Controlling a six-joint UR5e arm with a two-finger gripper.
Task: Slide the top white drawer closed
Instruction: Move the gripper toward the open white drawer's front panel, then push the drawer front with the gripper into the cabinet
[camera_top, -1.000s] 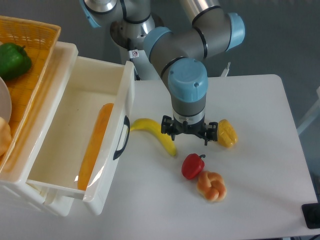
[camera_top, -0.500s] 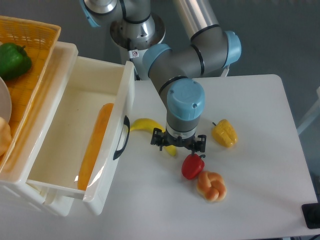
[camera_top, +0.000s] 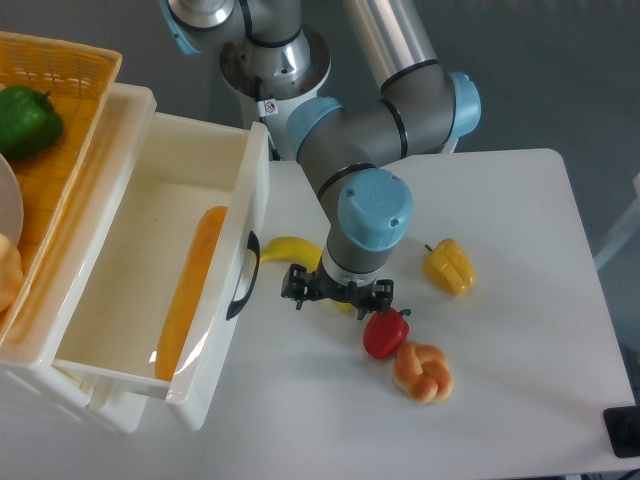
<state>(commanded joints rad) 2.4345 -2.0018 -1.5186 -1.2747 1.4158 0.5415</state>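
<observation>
My gripper (camera_top: 337, 294) hangs low over the white table (camera_top: 520, 250), pointing straight down just right of the top white drawer (camera_top: 150, 270), and from this overhead view I can see the fingers below my wrist, spread wide open with nothing between them. The drawer stands pulled well out toward me, its front panel with the black curved handle (camera_top: 243, 275) facing my gripper with a gap of bare table between them. Inside the drawer lies a long orange baguette-shaped item (camera_top: 190, 290) running along its length. A banana (camera_top: 288, 250) lies on the table between the drawer front and my wrist, partly covered by my gripper. A red pepper (camera_top: 385, 333) sits just beside my gripper on its right, with a braided bun (camera_top: 424, 371) touching it below, and a yellow pepper (camera_top: 450, 266) rests farther right. On top of the cabinet at the left is an orange woven basket (camera_top: 70, 70) holding a green pepper (camera_top: 26, 119).
</observation>
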